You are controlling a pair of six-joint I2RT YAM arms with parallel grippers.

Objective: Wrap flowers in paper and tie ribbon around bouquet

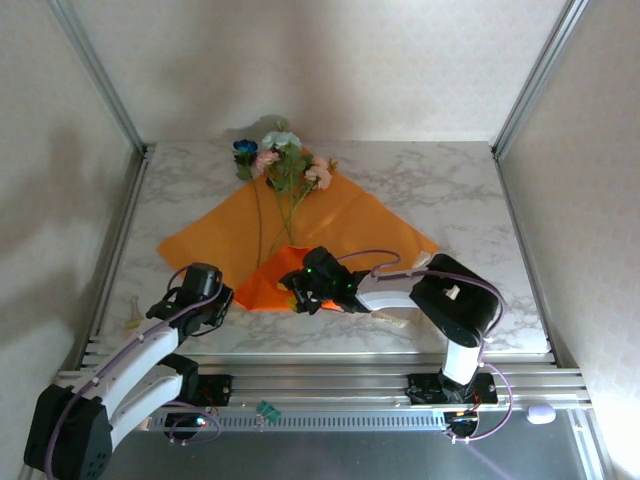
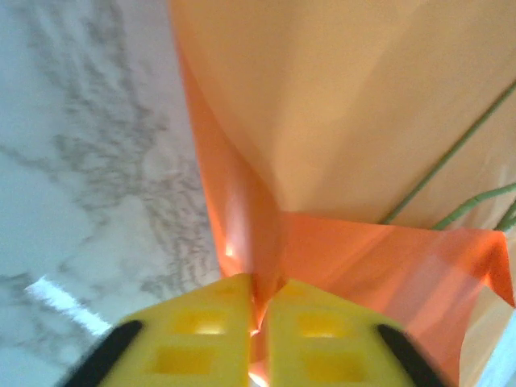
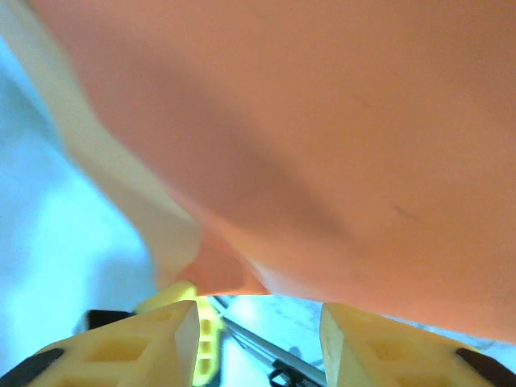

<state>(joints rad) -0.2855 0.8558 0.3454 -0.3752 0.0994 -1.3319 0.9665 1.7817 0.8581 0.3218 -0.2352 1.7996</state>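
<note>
Thin bright orange paper sheet (image 1: 350,215) lies mid-frame in the top view, artificial pink-and-white flowers (image 1: 285,160) on it; left gripper (image 2: 258,290) pinches its raised near fold, right gripper (image 3: 258,316) has jaws spread above it, so the flap wants a slow, taut carry over the stems.

The paper (image 1: 350,215) is thin and bright orange, matt where it lies flat on the table (image 1: 450,190). Its raised fold by the near edge is smooth and faintly shiny, and light glows through it. The table has a smooth white-grey marble pattern with a glossy glint. The flowers (image 1: 285,160) look like soft cloth on thin, plastic-looking green stems. The left gripper (image 2: 260,290) and right gripper (image 3: 258,310) have matt yellow plastic fingers (image 2: 201,330). The rails (image 1: 330,380) along the near edge are brushed metal.
</note>
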